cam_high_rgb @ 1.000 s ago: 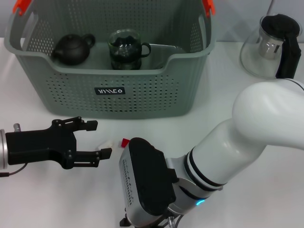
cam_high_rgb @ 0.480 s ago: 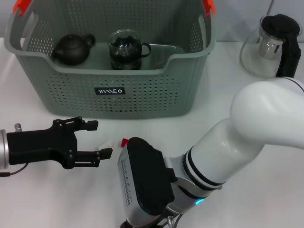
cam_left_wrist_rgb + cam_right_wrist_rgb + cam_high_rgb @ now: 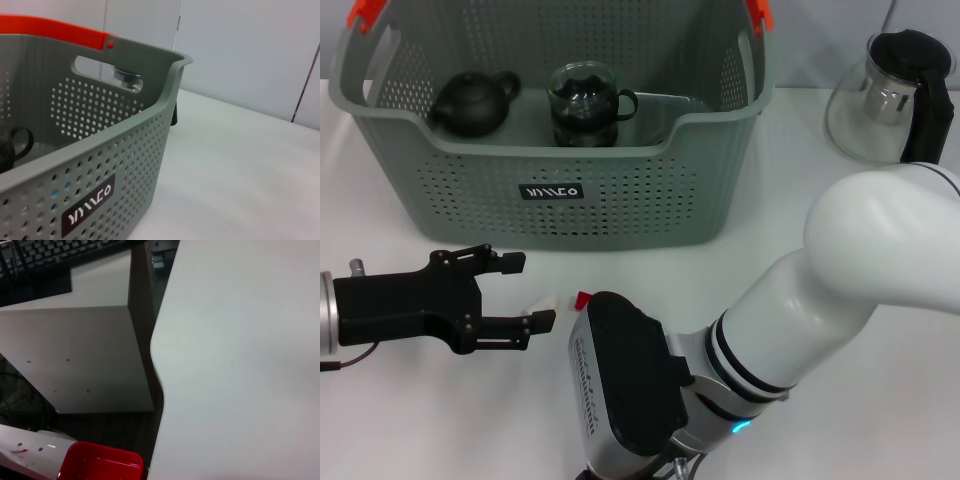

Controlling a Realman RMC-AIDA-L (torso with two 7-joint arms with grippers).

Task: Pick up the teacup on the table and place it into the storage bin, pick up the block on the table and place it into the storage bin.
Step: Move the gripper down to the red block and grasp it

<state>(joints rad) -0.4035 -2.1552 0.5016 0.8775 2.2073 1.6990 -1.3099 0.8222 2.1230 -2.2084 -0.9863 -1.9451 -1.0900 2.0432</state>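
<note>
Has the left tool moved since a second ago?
No. The left tool sits open at the same spot in front of the storage bin, below its label.

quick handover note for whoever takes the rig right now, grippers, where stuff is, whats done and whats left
Left gripper: open, empty, low over the white table in front of the grey perforated storage bin.
Right gripper: hidden below the bent right arm; state unknown.
In the bin: a glass teacup with dark contents and a small dark teapot, so the teacup step looks done.
Left: a small block lies on the table by the left fingertips, not yet grasped; pick it up and bin it.
A glass pitcher with a black handle stands beyond the bin's right side.
</note>
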